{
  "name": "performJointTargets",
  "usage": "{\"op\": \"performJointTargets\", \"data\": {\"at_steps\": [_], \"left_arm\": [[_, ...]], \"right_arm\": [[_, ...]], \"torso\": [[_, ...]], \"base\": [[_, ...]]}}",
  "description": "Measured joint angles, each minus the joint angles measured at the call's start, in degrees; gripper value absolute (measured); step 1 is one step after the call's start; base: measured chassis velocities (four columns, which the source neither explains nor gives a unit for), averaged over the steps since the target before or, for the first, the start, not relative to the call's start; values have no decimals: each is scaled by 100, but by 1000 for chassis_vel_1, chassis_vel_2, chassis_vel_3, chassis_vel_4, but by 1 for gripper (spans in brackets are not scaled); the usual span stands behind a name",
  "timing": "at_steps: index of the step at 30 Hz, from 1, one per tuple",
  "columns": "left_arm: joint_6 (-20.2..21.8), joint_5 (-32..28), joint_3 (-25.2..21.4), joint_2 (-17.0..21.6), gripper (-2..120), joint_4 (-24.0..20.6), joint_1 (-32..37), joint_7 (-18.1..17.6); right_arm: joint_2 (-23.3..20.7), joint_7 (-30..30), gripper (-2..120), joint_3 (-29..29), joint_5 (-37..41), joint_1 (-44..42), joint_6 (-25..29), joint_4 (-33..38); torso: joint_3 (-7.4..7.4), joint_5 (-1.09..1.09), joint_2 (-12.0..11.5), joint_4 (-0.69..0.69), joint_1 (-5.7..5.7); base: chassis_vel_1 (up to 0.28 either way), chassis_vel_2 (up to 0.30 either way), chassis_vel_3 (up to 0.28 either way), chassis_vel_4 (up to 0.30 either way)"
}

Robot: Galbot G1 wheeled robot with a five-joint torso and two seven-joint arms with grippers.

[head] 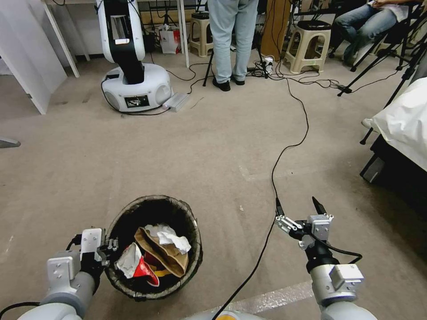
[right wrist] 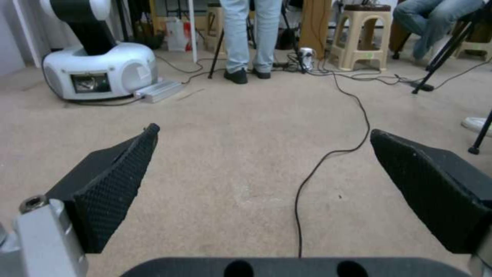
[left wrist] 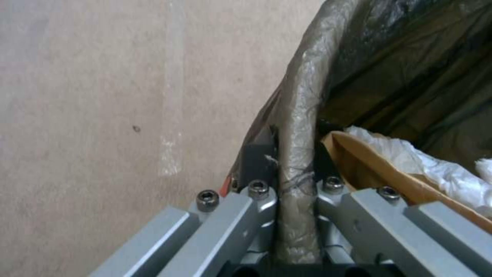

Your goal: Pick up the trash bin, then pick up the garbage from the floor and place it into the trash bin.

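While the left gripper [head: 108, 246] sits at the left edge of the trash bin [head: 153, 247], its fingers [left wrist: 255, 157] are closed across the rim, one outside the wall and one inside, with the bag liner [left wrist: 300, 115] folded over the rim and pinched between them. Bin is low in the head view, directly ahead of the robot and left of centre. I cannot tell whether it is resting on the carpet [head: 178, 151] or lifted clear.

Handling, judged: a thin-walled plastic bucket, light, stiff enough at the rolled rim to carry from one side. The liner film is slick and loose, so the hold should bear on the rim itself rather than on bag alone, or the bin may slide or tip. Rim is the sensible place to hold.

Orientation: mouth opens upward toward the head camera. Long axis runs roughly vertical, perhaps leaning slightly.

Contents: red-and-white packet [head: 135, 264] nearest the gripped side, brown paper bag [head: 162, 253] lying across the middle, crumpled white paper [head: 171, 238] on top. All soft, light, crushable. These count as garbage already deposited.

Further right, a black cable [head: 289, 146] runs along the floor. Right gripper [head: 299, 209] hovers above the carpet, well apart from the bin, fingers [right wrist: 113, 184] spread wide and holding nothing.
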Motion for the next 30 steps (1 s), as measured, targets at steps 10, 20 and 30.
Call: {"op": "performJointTargets", "data": {"at_steps": [10, 20, 30], "left_arm": [[0, 246, 34, 99, 1, 269, -16, 271], [0, 404, 129, 205, 1, 706, -158, 471], [0, 494, 157, 189, 25, 822, -251, 411]], "right_arm": [[0, 15, 100, -149, 10, 145, -124, -21], [6, 36, 100, -159, 25, 122, -140, -29], [20, 45, 100, -158, 28, 128, -141, -45]], "torso": [[0, 1, 0, 0, 0], [0, 0, 0, 0, 0], [0, 1, 0, 0, 0]], "base": [[0, 0, 0, 0], [0, 0, 0, 0], [0, 0, 0, 0]]}}
